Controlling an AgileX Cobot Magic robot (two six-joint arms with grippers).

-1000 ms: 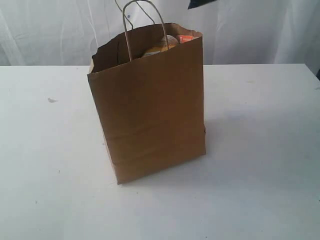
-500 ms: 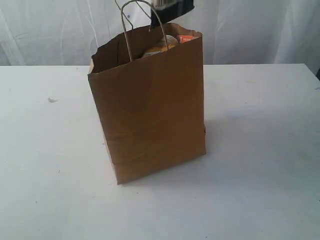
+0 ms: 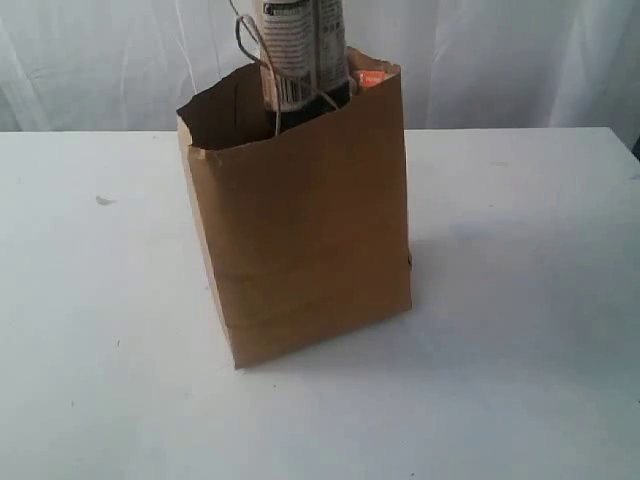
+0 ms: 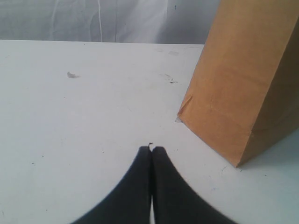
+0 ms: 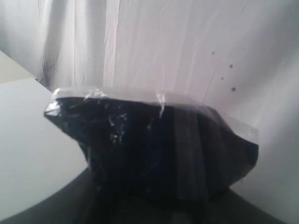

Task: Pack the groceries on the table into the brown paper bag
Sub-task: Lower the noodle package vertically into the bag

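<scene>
Right gripper (image 5: 154,207) — holding long dark pasta pack (image 3: 300,50) upright.

long dark pasta pack (image 3: 300,45) upright, lower end inside brown paper bag (image 3: 310,230) (mouth open), white table (image 3: 520,300)

I lose the long dark pasta pack (image 3: 300,50) at both ends: its top runs off the exterior view above the brown paper bag (image 3: 310,230), its foot is inside. An orange thing (image 3: 371,77) at the bag's rim is mostly hidden.

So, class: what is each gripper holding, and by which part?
Right gripper: the pasta pack, near its top end. Left gripper: nothing, shut.
</scene>
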